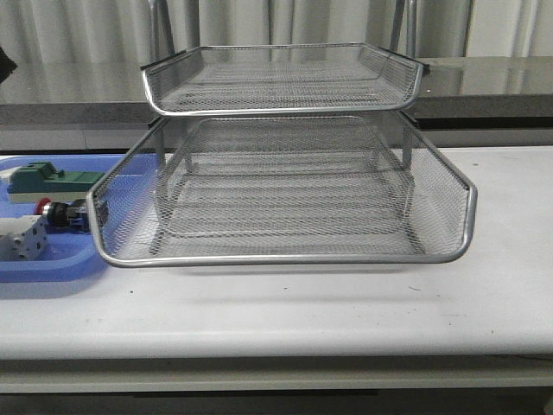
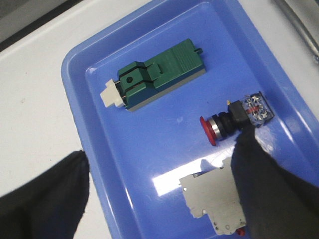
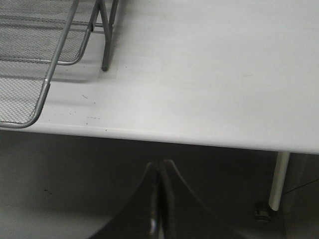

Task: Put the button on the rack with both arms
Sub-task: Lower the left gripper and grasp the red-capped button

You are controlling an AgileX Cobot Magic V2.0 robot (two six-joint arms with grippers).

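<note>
Soft overhead light, glare on blue tray (image 2: 164,184).

The rack (image 1: 285,156) stands in the middle of the white tabletop (image 1: 346,303), its lower tray slid out toward the front edge and a smaller upper tray set above and farther back. At the tabletop's left edge lies a blue tray (image 1: 52,264), partly hidden behind the rack's mesh corner. In it sit three things — a green block (image 1: 52,179) at the back, the button (image 1: 65,212) in the middle, red cap pointing left, and a white-grey block (image 1: 22,238) nearest the front.
</note>
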